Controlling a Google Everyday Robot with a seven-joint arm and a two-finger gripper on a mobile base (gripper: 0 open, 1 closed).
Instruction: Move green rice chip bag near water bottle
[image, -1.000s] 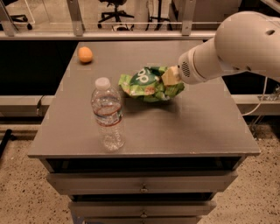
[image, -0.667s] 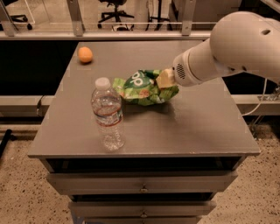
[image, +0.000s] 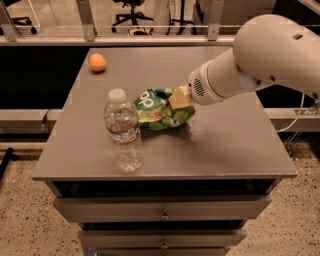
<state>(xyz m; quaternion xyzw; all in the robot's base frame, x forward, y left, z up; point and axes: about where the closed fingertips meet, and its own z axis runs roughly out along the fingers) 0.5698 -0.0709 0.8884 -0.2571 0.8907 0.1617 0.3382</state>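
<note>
The green rice chip bag (image: 159, 108) is crinkly bright green with white lettering, lying just right of the water bottle's upper half. The water bottle (image: 122, 131) is clear with a white cap and a thin reddish label band, and stands upright near the table's front left. My gripper (image: 178, 98) comes in from the right on a big white arm and is shut on the bag's right end, holding it low over the grey table (image: 225, 145). The bag's left edge almost touches the bottle.
An orange (image: 97, 62) lies at the table's back left corner. The table has drawers (image: 161, 212) below its front edge. A rail and office chairs stand behind the table.
My gripper has carried the bag leftward and toward the front, from the table's middle right to right beside the bottle. The bottle and orange have not moved.
</note>
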